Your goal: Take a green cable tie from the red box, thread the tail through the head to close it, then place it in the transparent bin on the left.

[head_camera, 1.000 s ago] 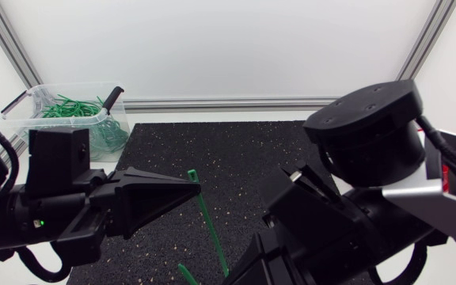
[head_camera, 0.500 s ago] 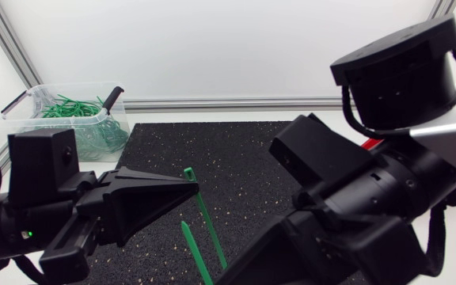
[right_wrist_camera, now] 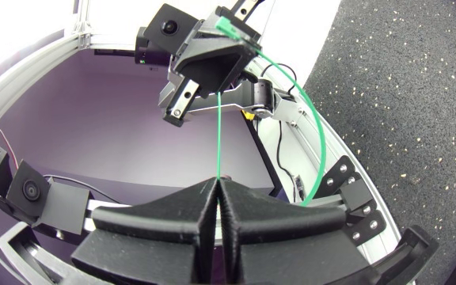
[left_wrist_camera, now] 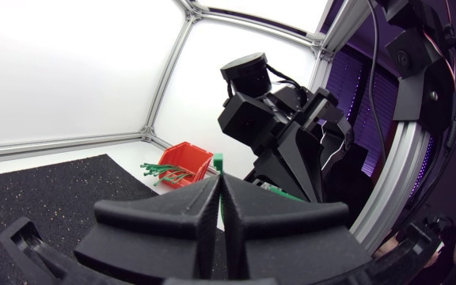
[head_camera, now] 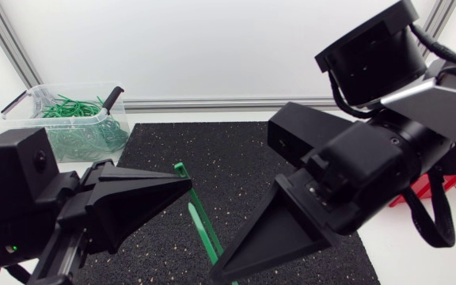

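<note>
Upward my right arm has swung since a second ago, so the right gripper (head_camera: 216, 271) now shows whole over the black mat (head_camera: 236, 150). The transparent bin (head_camera: 24, 103) holds a heap of green ties (head_camera: 70, 107). The red box (left_wrist_camera: 187, 158), with loose ties (left_wrist_camera: 158, 168) poking over its rim, is mostly hidden behind that arm from above. Both grippers are clamped on one green cable tie (head_camera: 200, 218), the left gripper (head_camera: 186, 184) near its head and the right lower down.

Cable tie (head_camera: 199, 214) runs betw. both grippers: head end pinched at L gripper (head_camera: 187, 184) tip, lower end pinched in R gripper (head_camera: 214, 273), just right of & nearer than L gripper. Mat (head_camera: 236, 150) on bench (head_camera: 212, 117), under both. Bin (head_camera: 70, 127) w/ ties well behind L gripper, off mat. Box (left_wrist_camera: 187, 161) w/ ties ahead of L gripper, beside R arm.
</note>
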Action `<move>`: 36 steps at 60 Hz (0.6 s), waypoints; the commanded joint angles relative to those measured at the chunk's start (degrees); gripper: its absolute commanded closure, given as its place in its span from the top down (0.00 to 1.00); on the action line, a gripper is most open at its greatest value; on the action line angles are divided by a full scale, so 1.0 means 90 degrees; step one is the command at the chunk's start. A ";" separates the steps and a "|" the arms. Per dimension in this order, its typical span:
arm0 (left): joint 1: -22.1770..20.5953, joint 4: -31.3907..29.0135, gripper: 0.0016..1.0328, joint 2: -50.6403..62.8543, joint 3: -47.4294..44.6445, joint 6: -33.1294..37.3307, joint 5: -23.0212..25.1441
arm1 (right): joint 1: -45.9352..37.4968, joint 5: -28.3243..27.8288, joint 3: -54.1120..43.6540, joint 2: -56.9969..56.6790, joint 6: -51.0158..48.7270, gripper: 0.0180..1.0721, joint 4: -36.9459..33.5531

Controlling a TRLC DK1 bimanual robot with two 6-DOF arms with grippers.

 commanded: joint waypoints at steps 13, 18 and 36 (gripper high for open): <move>-0.0804 -0.0104 0.04 -0.0077 -0.0252 0.0809 -0.0799 | -0.0232 -0.0232 0.0428 0.0157 0.0193 0.05 -0.0321; -0.0892 -0.0104 0.04 -0.0058 -0.0242 0.0917 -0.0925 | -0.0222 -0.0252 0.0428 0.0215 0.0193 0.05 -0.0340; -0.0882 -0.0143 0.04 -0.0048 -0.0134 0.0946 -0.0994 | -0.0242 -0.0252 0.0360 0.0469 0.0174 0.05 -0.0399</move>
